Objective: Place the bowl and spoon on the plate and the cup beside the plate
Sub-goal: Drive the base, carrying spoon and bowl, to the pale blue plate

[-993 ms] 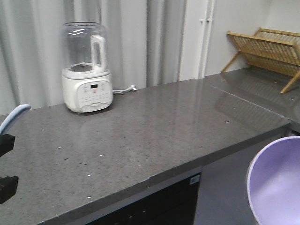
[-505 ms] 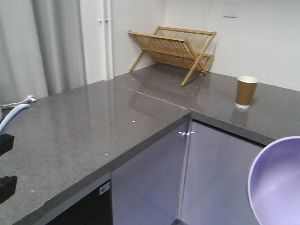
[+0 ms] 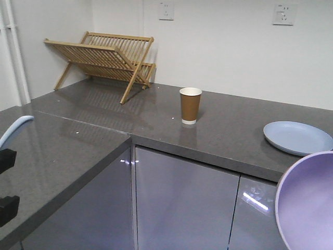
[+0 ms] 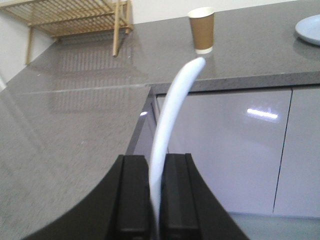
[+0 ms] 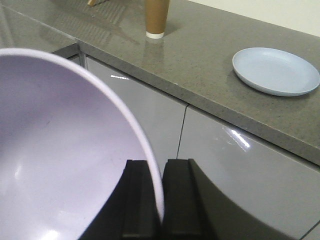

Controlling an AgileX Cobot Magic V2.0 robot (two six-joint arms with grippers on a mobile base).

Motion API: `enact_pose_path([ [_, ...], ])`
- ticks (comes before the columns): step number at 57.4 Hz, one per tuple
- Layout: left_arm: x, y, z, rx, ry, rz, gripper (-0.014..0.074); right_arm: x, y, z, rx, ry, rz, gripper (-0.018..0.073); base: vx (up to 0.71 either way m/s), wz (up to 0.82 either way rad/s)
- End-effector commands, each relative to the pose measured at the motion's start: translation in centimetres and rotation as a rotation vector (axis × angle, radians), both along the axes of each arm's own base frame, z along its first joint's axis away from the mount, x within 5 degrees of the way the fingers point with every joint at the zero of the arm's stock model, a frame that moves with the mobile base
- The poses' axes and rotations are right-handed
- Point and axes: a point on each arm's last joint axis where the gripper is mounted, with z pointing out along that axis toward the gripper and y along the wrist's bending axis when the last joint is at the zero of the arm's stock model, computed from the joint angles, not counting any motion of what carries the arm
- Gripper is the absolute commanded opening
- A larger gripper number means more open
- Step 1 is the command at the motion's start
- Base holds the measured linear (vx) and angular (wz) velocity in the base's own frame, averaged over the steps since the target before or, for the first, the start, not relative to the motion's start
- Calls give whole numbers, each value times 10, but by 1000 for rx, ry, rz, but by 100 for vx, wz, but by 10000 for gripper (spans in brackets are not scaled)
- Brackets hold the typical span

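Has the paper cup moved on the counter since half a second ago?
No. The paper cup sits further left in frame, but the wooden dish rack shifted equally; the camera turned, not the cup.

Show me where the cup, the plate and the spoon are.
cup (image 3: pixel 190 107), front view, on its brown wall.
plate (image 3: pixel 296 137), front view, on its bare middle.
spoon (image 4: pixel 166 115), left wrist view, on its handle.

View swung right: rack (image 3: pixel 101 60) shifted left, cup (image 3: pixel 190 105) centred, plate (image 3: pixel 297 137) appeared.
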Motion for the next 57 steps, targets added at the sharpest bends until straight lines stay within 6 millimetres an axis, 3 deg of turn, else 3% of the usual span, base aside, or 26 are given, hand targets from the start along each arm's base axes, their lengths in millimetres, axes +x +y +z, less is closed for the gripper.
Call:
enact_pose_path([
  [1,-2,0,14,-18,-76,-27,0,0,-1,17,10,-116,-14,-12,25,-30],
  [37,-2,0,14,-18,-76,-27,0,0,-1,17,11,-116,-14,-12,33,-10],
  [57,-2,0,14,-18,-76,-27,0,0,-1,17,11,-116,-14,-12,30,-34],
])
